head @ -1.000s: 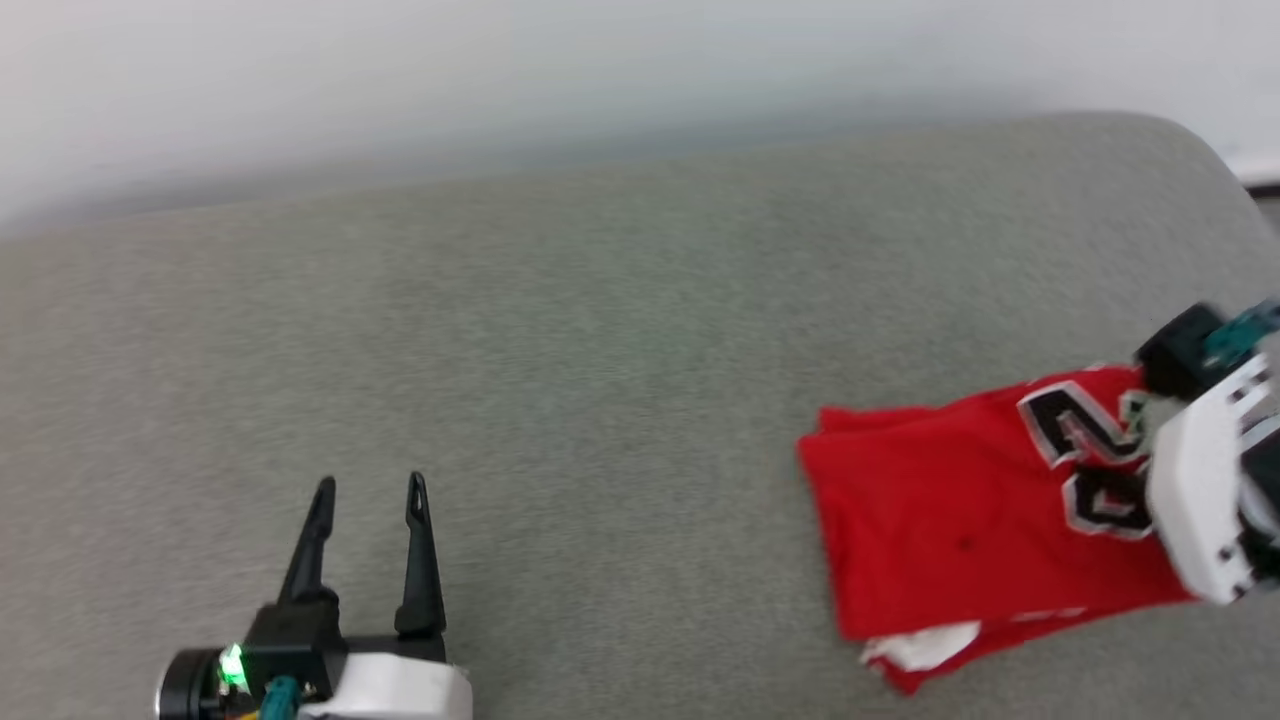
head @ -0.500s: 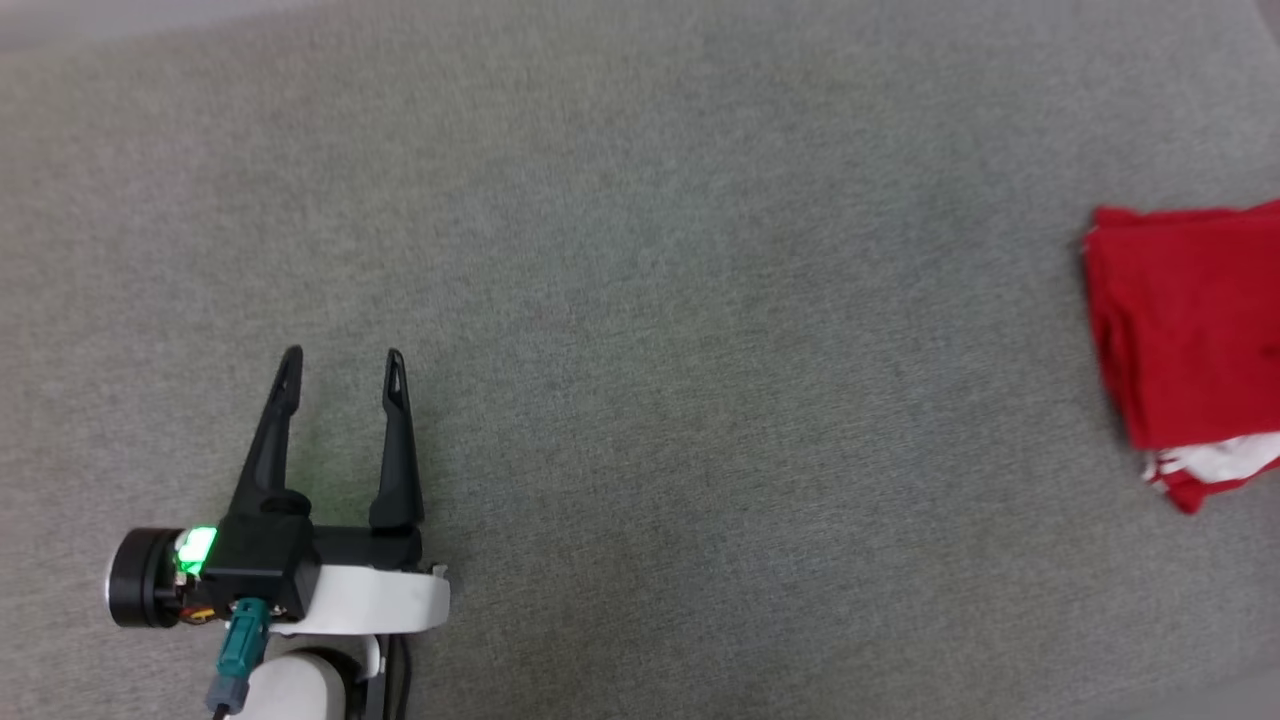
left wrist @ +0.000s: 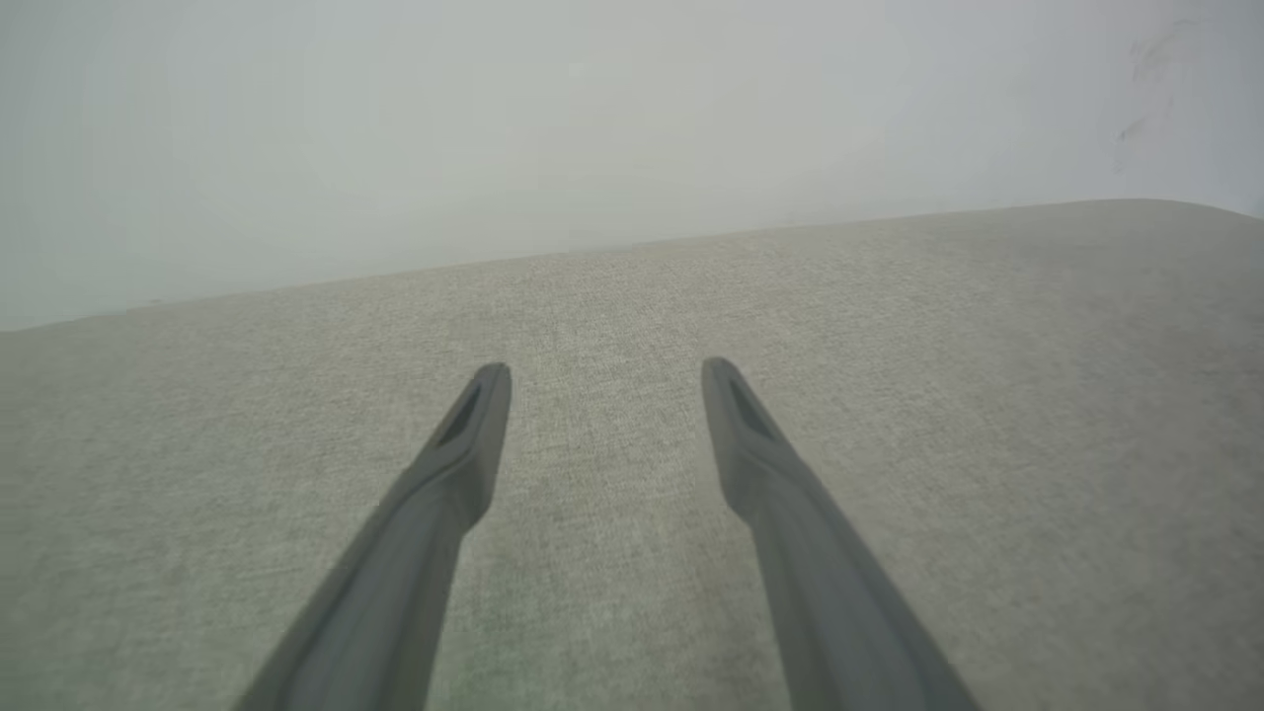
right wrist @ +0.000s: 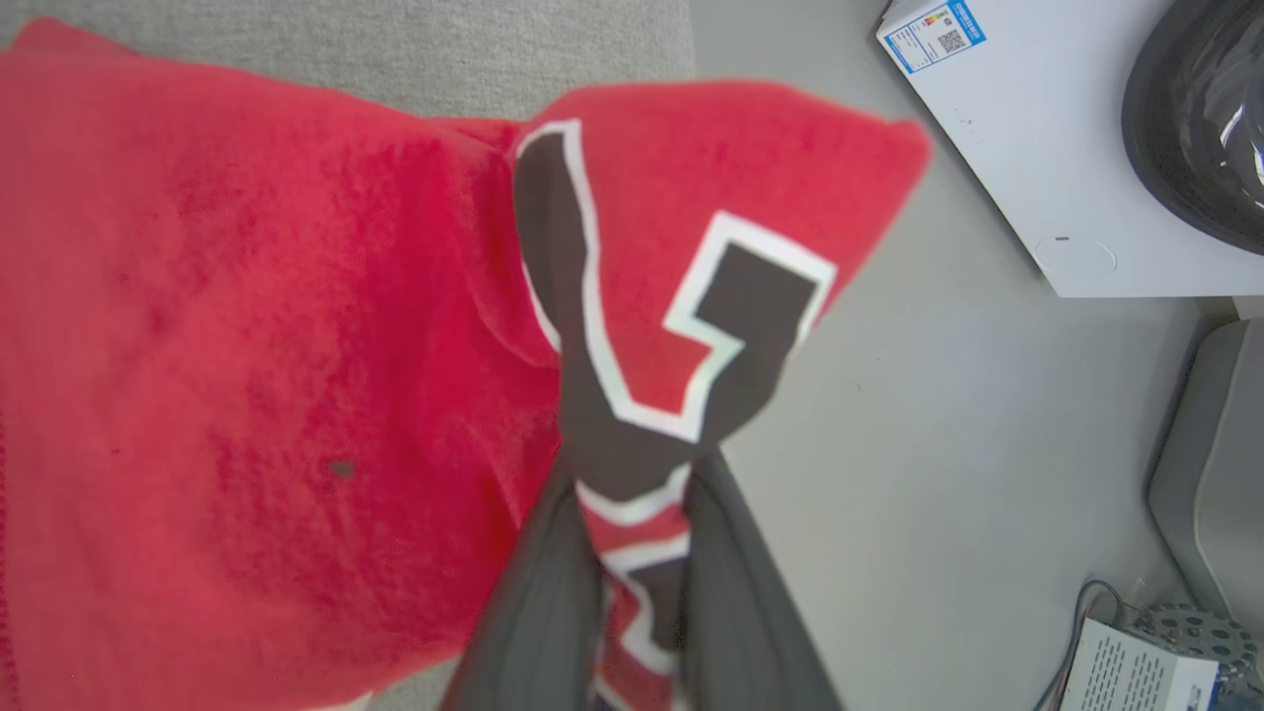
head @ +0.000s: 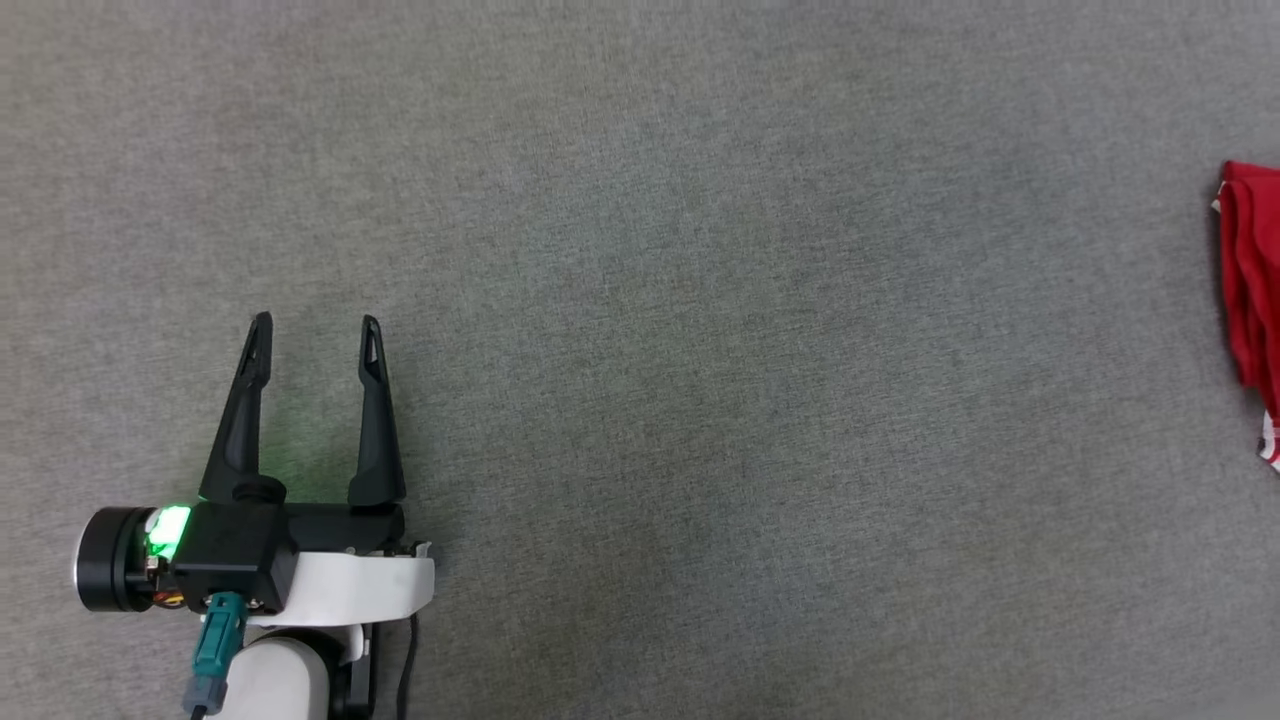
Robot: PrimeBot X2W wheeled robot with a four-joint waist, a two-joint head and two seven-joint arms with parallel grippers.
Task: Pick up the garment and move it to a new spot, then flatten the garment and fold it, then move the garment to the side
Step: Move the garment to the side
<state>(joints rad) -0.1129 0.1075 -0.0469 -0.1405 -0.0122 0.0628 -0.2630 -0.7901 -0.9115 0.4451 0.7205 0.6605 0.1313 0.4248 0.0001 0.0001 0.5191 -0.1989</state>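
My left tool hangs just above the grey fabric surface, its two dark fingers spread wide with nothing between them. A green light glows at its base. Along those fingers, the left wrist view has the surface running out to a pale wall.

The garment lies at the far right edge of the head view, cut off by the frame and well apart from my left tool. What shows there is a folded red edge with a bit of white trim at its lower end.

My right tool is pinching the garment: its fingers stand close together with a bunch of cloth caught between them. The caught part carries a black figure outlined in white, and it puckers upward from the grip. The rest of the red cloth spreads to the left of that view over the surface, with a small dark speck on it. I cannot tell whether the pinched fold is lifted clear or resting.

To the right of the cloth shows a grey floor. A white cabinet with a blue-edged label stands on it, and a small box with a cable sits near the bottom corner.
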